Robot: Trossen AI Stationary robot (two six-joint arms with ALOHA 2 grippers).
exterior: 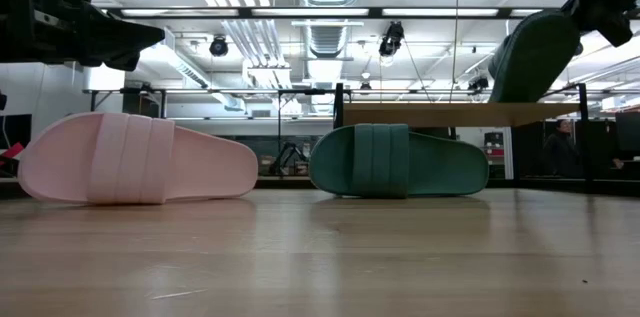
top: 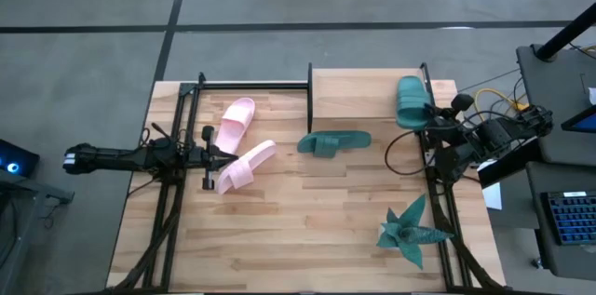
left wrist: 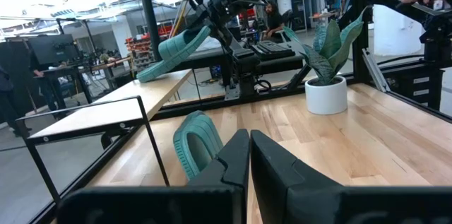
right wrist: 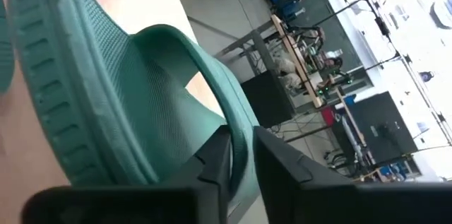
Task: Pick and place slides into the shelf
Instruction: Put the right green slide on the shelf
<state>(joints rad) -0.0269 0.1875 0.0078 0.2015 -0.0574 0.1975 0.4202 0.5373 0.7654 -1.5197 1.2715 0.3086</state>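
A dark teal slide (top: 411, 101) is tilted over the right end of the shelf (top: 358, 100), in my right gripper (right wrist: 240, 155), which is shut on it and comes in from the table's right. The second teal slide (top: 333, 142) stands on its side edge on the table in front of the shelf. Two pale pink slides (top: 236, 120) (top: 245, 165) are near the left side, the nearer one standing on its side edge. My left gripper (top: 212, 155) hovers shut beside the pink pair, touching nothing. In the left wrist view its fingers (left wrist: 233, 164) point at the standing teal slide (left wrist: 198, 146). My right gripper pinches the teal slide's strap (right wrist: 229, 114) at its edge between the two fingers, one on the footbed side and one outside. It comes slanting from the table's right. The slide is tilted steeply, upper end raised (exterior: 535, 42), lower end at the shelf board (left wrist: 145, 75).
A teal spiky plant in a white pot (top: 410, 230) stands near the table's right near corner. Black metal frames (top: 177, 146) (top: 433, 174) run along both table sides. Bare wood lies in the near middle of the tabletop (top: 298, 230). The shelf's left part (top: 335, 90) is bare.
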